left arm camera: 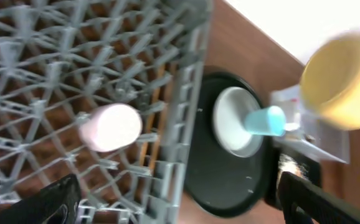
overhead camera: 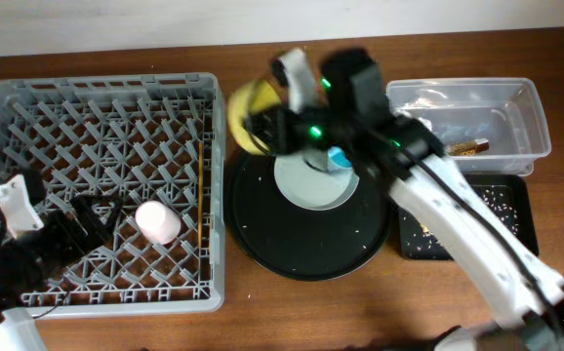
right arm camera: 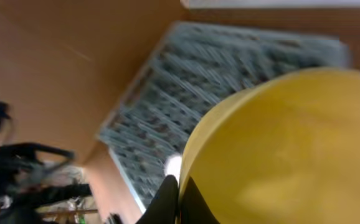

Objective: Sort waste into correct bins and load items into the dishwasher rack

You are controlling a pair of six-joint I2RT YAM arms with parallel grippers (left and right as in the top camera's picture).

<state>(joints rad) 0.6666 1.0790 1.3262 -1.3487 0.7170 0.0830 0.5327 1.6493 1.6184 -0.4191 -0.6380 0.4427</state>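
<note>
Loading is in hand: the right claw (overhead camera: 274, 125) is clamped on the rim of the bowl (overhead camera: 251, 115) — one dark finger (right arm camera: 169, 198) shows against the yellow edge in the wrist view. It holds the bowl at top centre of the overhead frame, just right of the rack (overhead camera: 97, 88) and seemingly off the surface. My reading is that the bowl is bound for the rack. The next move calls for carrying it left over the grey wall and seating it between pegs, clear of the pink cup (overhead camera: 158, 222) lying on the lattice. The left claw (left arm camera: 174, 199) hangs over the rack's lower left, jaws wide apart, holding nothing.

The bowl looks smooth, glossy and thin-walled — gripped by the rim, it could swing or slip. The rack is a stiff moulded grid. Not yet loaded are the matte pale plate (overhead camera: 302, 185) and the blue cup (overhead camera: 339, 158) at its edge, both on the round tray (overhead camera: 262, 234). The clear tub (overhead camera: 531, 122) holds the shiny wrapper (overhead camera: 467, 148), and crumbs (overhead camera: 497, 200) speckle the black tray (overhead camera: 518, 239).
</note>
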